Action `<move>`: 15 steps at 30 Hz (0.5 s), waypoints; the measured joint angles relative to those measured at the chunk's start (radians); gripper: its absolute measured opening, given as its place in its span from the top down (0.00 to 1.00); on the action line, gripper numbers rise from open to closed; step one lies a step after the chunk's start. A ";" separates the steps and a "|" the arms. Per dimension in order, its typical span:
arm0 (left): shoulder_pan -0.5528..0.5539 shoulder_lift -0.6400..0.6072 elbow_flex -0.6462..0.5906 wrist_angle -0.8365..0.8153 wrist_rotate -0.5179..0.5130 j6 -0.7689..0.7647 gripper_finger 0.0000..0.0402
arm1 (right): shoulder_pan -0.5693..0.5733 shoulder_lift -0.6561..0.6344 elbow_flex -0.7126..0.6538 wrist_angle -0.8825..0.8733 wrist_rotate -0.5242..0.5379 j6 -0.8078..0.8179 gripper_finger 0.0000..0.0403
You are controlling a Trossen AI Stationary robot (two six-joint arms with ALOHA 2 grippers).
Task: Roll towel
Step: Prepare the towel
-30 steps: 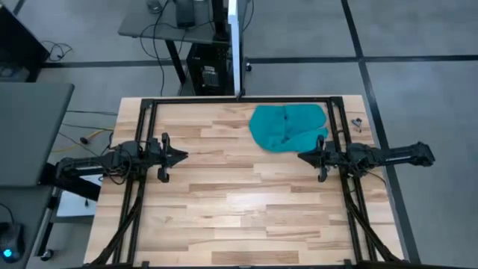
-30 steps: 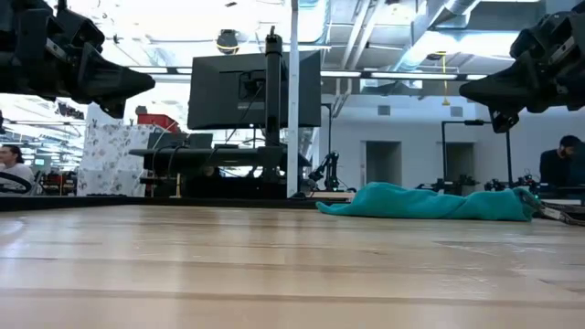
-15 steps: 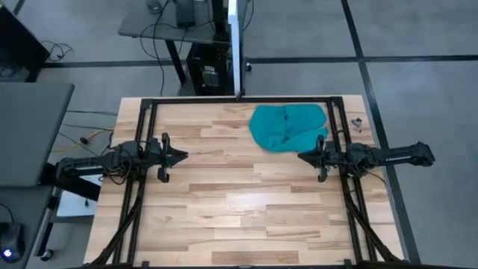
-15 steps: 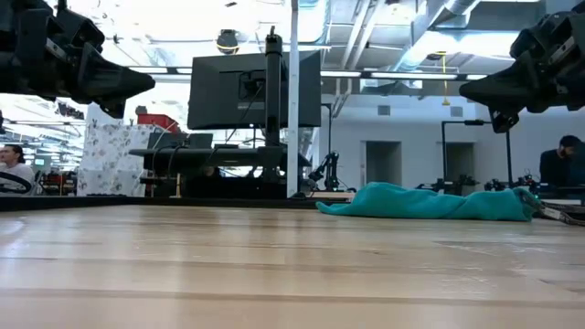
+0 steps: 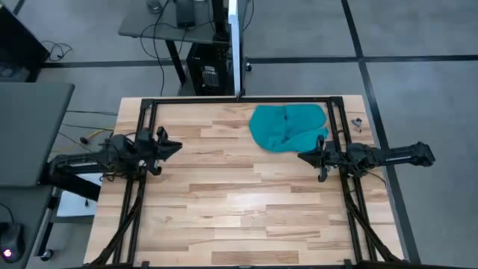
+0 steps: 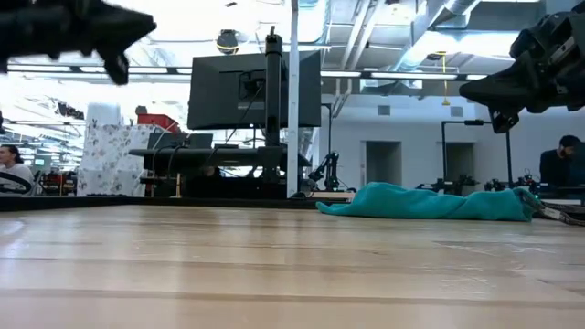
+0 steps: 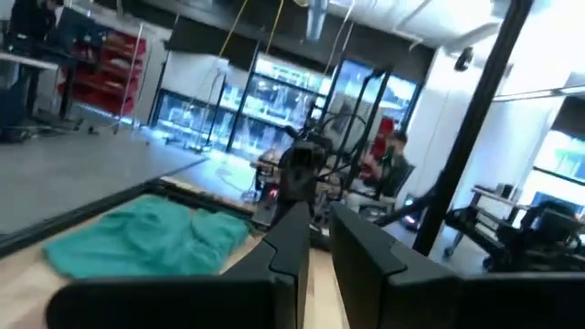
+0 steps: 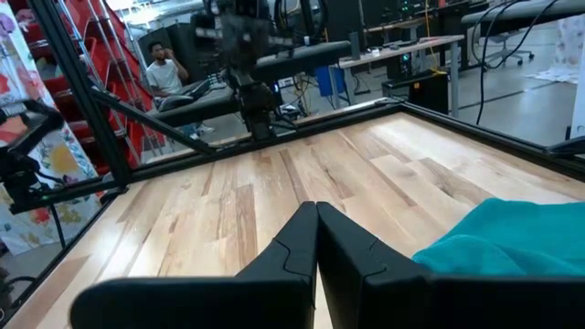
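Note:
The teal towel lies crumpled in a heap on the wooden table near its far right corner, and shows in the low view as a low mound. My left gripper hangs high over the table's left side, far from the towel, with a narrow gap between its fingers and nothing in it. My right gripper hovers shut just on the near side of the towel, above the table and apart from the cloth.
A black frame rail runs along the table's far edge and down both sides. A small metal object lies at the far right corner. A monitor on a stand rises behind the far edge. People sit in the room beyond.
My left gripper has risen well above where it was, mostly in the last half second. It has rolled a little about its own line and drawn slightly toward the table's left and far edges. The towel and my right gripper have stayed as they were.

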 joint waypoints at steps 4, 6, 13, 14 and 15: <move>0.024 0.374 0.168 -0.004 -0.044 0.020 0.92 | 0.000 0.000 0.000 0.000 0.000 0.000 1.00; 0.051 0.585 0.268 -0.023 -0.051 -0.012 0.92 | 0.000 0.000 0.000 0.000 0.000 0.000 1.00; 0.125 1.235 0.718 -0.272 -0.014 -0.178 0.92 | 0.000 0.000 0.000 0.000 0.000 0.000 1.00; 0.130 1.312 0.785 -0.312 -0.004 -0.174 0.92 | 0.000 0.000 0.000 0.000 0.000 0.000 1.00; 0.134 1.383 0.853 -0.336 -0.002 -0.162 0.92 | 0.000 0.000 0.000 0.000 0.000 0.000 1.00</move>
